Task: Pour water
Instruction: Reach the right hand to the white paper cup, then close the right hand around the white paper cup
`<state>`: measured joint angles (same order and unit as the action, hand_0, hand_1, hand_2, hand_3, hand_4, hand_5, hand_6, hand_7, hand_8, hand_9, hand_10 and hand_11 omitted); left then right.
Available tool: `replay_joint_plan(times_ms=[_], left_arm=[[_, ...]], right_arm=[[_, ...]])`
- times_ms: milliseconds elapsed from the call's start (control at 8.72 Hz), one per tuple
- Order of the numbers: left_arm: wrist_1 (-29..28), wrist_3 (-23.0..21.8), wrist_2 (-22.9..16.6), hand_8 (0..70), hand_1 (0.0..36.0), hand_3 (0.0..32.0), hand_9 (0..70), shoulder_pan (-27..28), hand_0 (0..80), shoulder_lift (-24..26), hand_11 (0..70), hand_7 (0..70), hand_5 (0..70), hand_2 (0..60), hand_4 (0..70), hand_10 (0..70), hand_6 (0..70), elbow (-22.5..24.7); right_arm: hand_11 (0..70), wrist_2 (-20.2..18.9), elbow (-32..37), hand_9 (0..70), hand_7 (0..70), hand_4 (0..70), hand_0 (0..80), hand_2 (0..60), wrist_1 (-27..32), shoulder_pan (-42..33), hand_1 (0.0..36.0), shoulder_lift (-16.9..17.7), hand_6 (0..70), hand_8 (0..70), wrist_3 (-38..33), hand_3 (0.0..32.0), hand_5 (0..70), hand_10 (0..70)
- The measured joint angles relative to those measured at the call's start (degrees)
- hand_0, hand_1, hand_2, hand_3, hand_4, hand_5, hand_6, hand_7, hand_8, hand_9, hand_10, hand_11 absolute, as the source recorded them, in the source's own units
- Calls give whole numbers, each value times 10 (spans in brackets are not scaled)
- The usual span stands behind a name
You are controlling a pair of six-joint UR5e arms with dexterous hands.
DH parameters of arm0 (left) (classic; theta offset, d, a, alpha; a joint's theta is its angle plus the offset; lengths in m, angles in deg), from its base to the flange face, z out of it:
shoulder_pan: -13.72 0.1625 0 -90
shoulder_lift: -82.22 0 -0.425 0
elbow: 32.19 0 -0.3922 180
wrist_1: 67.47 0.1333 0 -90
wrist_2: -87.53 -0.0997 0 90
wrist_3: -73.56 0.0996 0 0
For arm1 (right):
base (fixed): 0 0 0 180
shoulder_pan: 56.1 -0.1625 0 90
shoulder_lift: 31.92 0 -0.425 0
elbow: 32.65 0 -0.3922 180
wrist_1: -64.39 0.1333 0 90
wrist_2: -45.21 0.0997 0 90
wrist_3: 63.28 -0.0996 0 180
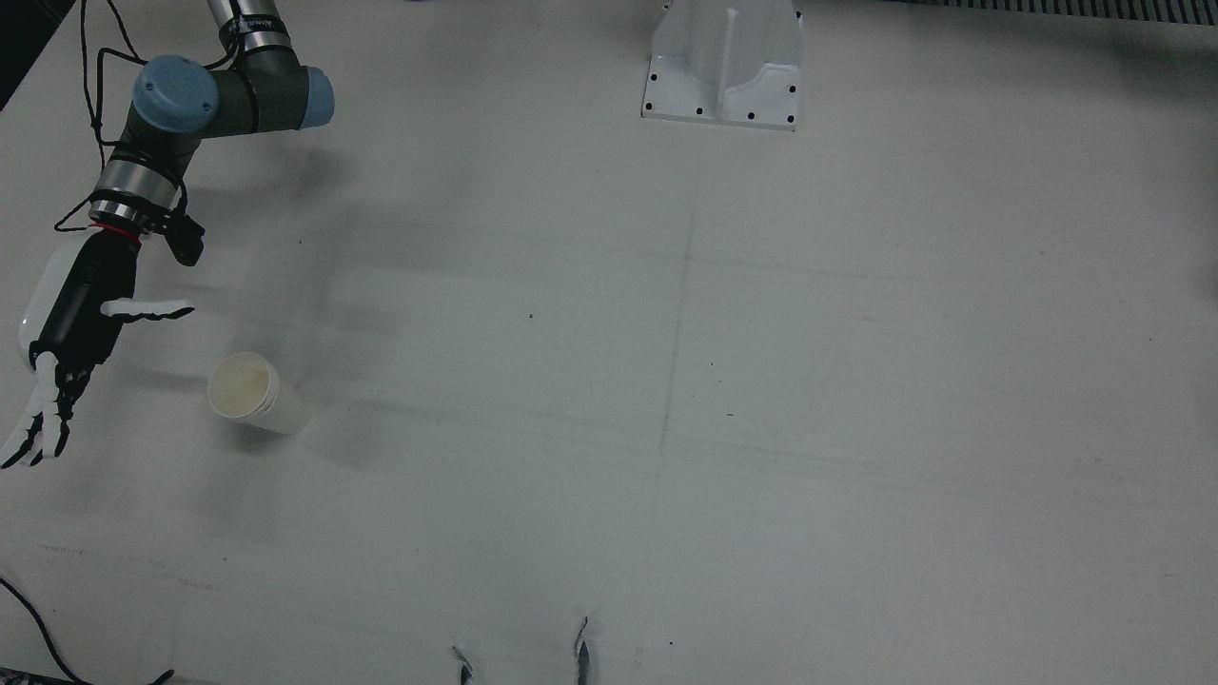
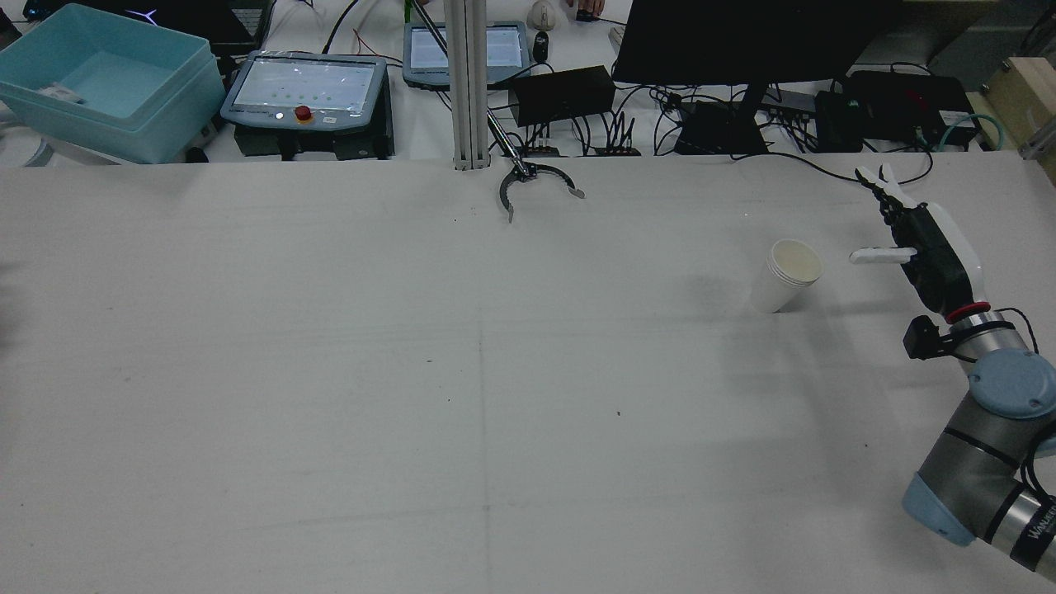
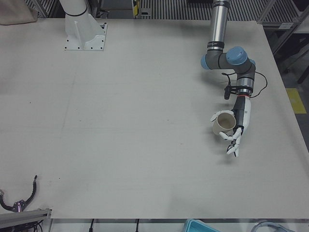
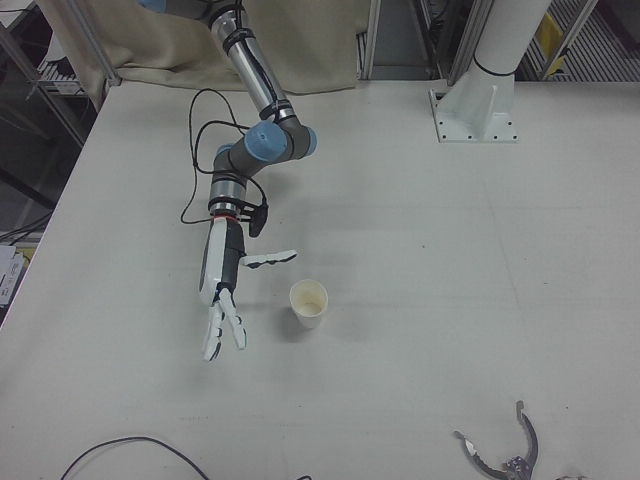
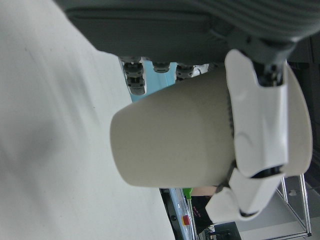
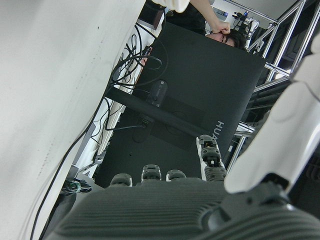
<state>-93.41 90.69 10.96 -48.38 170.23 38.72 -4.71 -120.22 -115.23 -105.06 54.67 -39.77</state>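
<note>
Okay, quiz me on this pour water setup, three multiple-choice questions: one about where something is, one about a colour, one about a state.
1. In the rear view, where is the standing cup?
A. Inside the bin
B. Clasped in the right hand
C. On the table, to the view's left of the right hand and apart from it

2. What colour is the bin behind the table?
A. Light blue
B. Red
C. Black

3. What is the left hand doing?
A. Lying flat on the table
B. Gripping a cup
C. Hanging open and empty

Answers:
1. C: the standing cup sits upright with a gap between it and the open right hand.
2. A: the bin is light blue.
3. B: the left hand has its fingers wrapped around the held cup, as the left hand view shows up close.
</note>
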Motion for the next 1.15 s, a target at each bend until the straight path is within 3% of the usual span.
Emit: replay_joint_plan(times_ms=[229,459,803,1146], left_arm=[[-1,0,0,8,360,0,36,-1,575,-1,146,248,700,600,330,77,37,0],[-2,0,0,8,360,0,35,-7,569,-1,146,245,700,600,325,77,37,0],[-4,0,0,8,360,0,35,-10,571,-1,147,246,700,600,322,77,38,-1],[-4,1,0,9,360,0,36,-12,572,-1,149,247,700,600,321,79,39,-1]], right_arm=[[0,23,13,48,0,53,461,0,3,33,40,-9,0,39,-8,32,2,0],[0,41,33,43,0,73,467,0,4,59,52,-30,0,31,-8,0,0,0],[0,75,53,48,0,76,465,0,4,90,49,-48,0,36,-8,2,6,0],[0,84,54,47,0,86,471,0,3,111,55,-50,0,37,-8,14,18,0]])
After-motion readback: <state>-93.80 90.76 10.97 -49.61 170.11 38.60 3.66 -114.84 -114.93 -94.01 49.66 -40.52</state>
